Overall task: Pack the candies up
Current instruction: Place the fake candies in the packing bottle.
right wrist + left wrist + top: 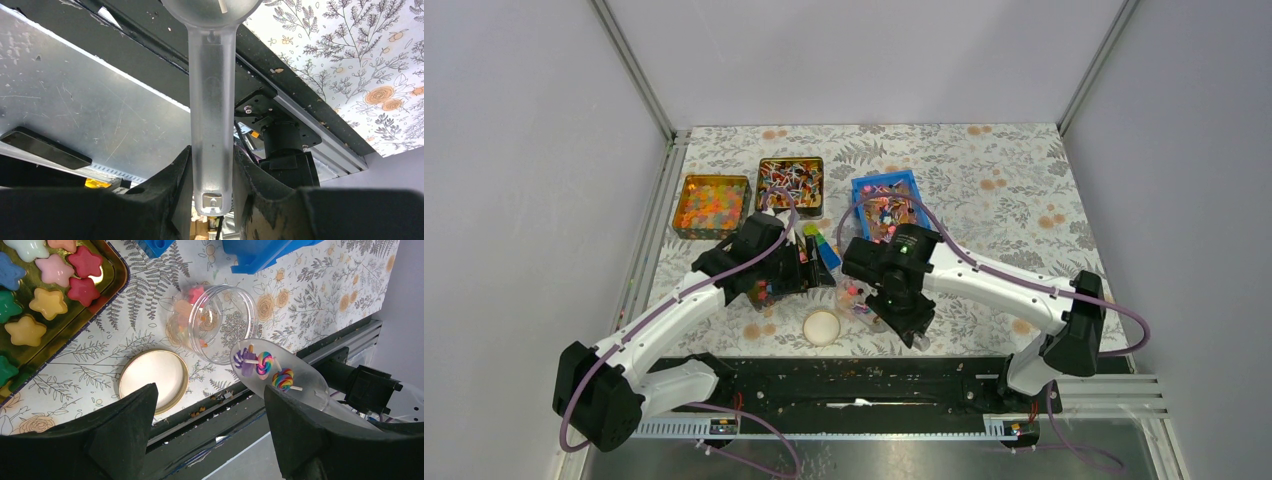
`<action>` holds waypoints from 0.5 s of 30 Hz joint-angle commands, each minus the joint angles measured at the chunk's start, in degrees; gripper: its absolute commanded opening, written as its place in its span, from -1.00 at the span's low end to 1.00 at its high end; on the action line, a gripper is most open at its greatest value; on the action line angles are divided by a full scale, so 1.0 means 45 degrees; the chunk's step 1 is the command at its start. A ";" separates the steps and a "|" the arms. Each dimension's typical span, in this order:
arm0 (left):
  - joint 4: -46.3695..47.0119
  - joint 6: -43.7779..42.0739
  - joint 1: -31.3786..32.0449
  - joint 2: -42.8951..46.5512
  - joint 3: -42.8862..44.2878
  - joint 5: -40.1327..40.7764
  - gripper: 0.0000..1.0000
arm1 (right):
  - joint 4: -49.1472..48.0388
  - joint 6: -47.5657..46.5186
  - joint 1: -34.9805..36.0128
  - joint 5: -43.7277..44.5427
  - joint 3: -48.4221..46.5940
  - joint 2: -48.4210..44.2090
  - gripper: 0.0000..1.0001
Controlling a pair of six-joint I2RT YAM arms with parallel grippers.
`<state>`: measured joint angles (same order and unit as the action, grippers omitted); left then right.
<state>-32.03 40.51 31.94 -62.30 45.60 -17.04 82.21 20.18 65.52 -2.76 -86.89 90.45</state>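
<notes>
From above, the left hand [802, 275] and right hand [902, 325] hovered over a jar [856, 298] beside its lid [822, 327] on the surface [1024, 180], close to the tin [760, 185] of candies [790, 183], probably to keep trips short. The left wrist view showed that hand spread wide and empty, perhaps ready to steady the jar, which seemed to stand upright, a few candies inside, mouth up, near a scoop [305, 385] bearing three more. The right wrist view showed the right hand clamped on the scoop's handle [212, 100], likely for reach.
</notes>
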 commanded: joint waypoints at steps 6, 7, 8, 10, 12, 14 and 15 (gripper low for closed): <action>0.0209 -0.0154 0.0040 0.0270 0.0403 0.0093 0.57 | 0.0799 -0.0109 0.0085 -0.0418 -0.0985 0.0471 -1.00; 0.0214 -0.0155 0.0044 0.0281 0.0394 0.0085 0.57 | 0.0884 -0.0132 0.0072 -0.0406 -0.1057 0.0549 -1.00; 0.0205 -0.0150 0.0044 0.0289 0.0393 0.0098 0.57 | 0.0958 -0.0125 0.0060 -0.0385 -0.1156 0.0586 -1.00; 0.0204 -0.0155 0.0044 0.0286 0.0393 0.0113 0.57 | 0.1074 -0.0101 0.0029 -0.0434 -0.1345 0.0684 -1.00; 0.0187 -0.0155 0.0050 0.0262 0.0393 0.0091 0.57 | 0.1191 -0.0074 -0.0020 -0.0458 -0.1541 0.0774 -1.00; 0.0185 -0.0155 0.0049 0.0252 0.0376 0.0076 0.57 | 0.1327 -0.0085 -0.0042 -0.0535 -0.1713 0.0893 -1.00; 0.0184 -0.0155 0.0050 0.0242 0.0376 0.0070 0.57 | 0.1421 -0.0093 -0.0056 -0.0506 -0.1822 0.0975 -1.00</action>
<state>-32.05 40.51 31.94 -62.30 45.60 -17.06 85.19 20.18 65.49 -4.10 -91.77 93.95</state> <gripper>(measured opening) 0.785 0.349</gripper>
